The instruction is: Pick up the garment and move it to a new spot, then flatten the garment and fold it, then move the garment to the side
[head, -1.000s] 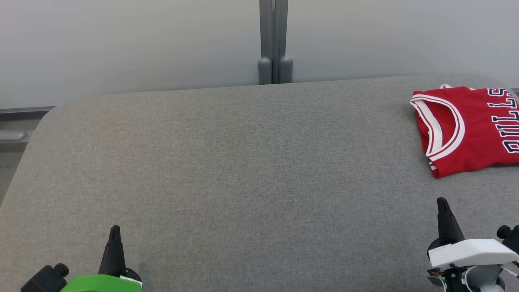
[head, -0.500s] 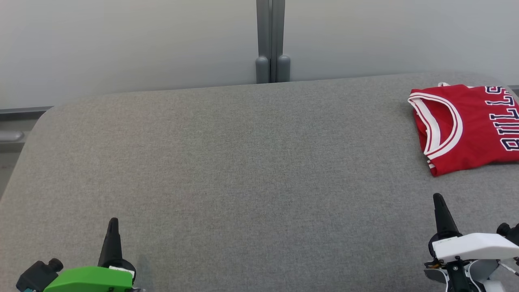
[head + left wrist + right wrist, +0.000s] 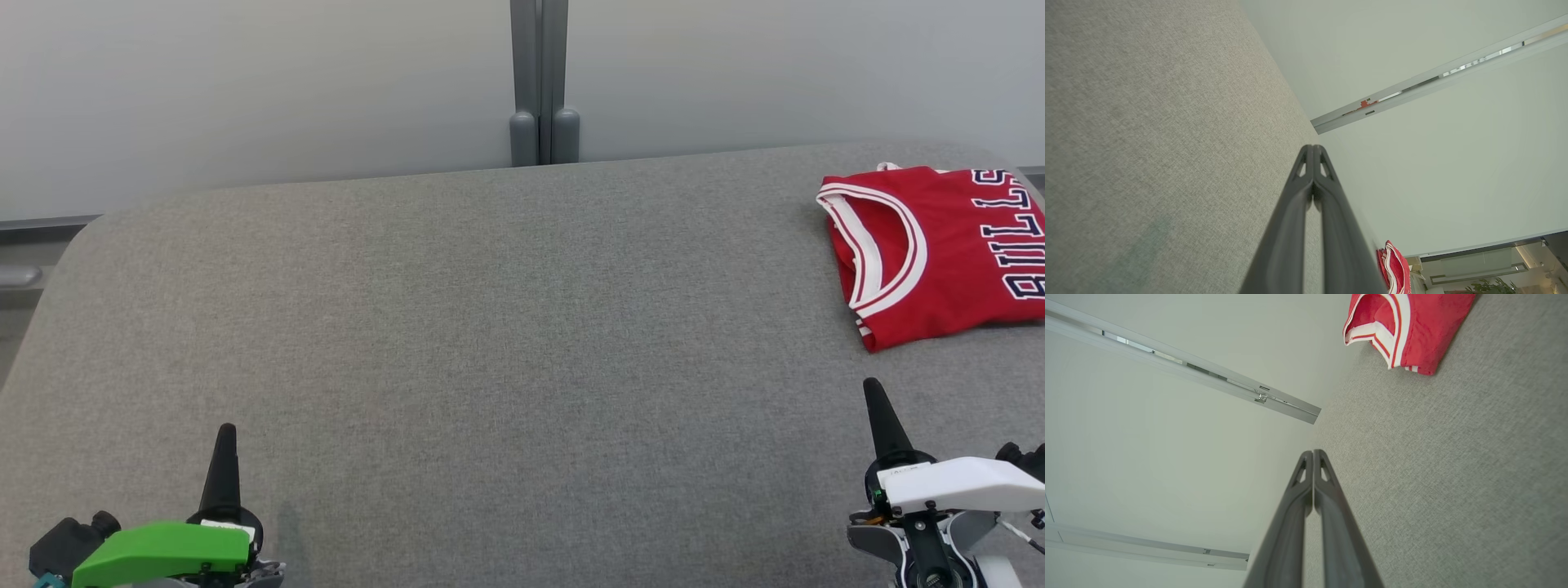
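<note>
Poised low over the near left of the grey desk with the left end effector pinched together, empty, pointing toward the far wall. Likewise at near right with the right end effector, closed on nothing. Just beyond, near the far right corner, folded flat on the desk: red garment, white-trimmed, dark lettering.

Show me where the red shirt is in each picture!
Head view: the red shirt lies at the far right, above the middle, cut off by the picture's right edge.
Left wrist view: small, at the bottom edge, right of the middle.
Right wrist view: at the top edge, right of the middle.
Shared landmark: the gray table under it.
</note>
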Robot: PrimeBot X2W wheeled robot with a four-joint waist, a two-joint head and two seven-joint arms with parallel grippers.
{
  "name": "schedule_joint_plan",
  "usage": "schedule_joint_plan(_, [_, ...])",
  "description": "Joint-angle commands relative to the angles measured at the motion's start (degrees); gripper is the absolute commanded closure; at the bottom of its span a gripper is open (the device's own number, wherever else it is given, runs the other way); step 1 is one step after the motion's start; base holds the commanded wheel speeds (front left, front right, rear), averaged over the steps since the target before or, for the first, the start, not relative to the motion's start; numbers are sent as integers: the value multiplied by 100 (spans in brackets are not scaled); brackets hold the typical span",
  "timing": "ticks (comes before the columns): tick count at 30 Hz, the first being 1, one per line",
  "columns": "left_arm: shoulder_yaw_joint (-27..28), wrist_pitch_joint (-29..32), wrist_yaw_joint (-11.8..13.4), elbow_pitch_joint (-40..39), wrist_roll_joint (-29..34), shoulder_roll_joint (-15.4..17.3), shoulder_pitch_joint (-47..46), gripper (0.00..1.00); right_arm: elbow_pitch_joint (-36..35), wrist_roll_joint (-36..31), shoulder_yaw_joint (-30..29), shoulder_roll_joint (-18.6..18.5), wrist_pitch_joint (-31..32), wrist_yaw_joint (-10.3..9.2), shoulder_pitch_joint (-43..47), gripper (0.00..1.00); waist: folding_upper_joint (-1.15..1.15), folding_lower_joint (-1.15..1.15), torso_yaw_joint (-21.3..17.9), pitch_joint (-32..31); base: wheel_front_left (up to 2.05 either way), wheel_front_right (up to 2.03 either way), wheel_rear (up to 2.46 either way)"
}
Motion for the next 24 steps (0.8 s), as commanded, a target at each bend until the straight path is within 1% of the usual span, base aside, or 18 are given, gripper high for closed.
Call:
schedule_joint_plan(1, [42,43,-36,-25,-154,32,-156,100,-24,166,9,-35,38,-1,-131,100,0,0,-4,2,0,0,0])
schedule_joint_plan(24, [137,350,-77,60,-1262,39,-393,100,26,1393,47,-40,348,-1,-294,100,0,0,-77,35,0,0,0])
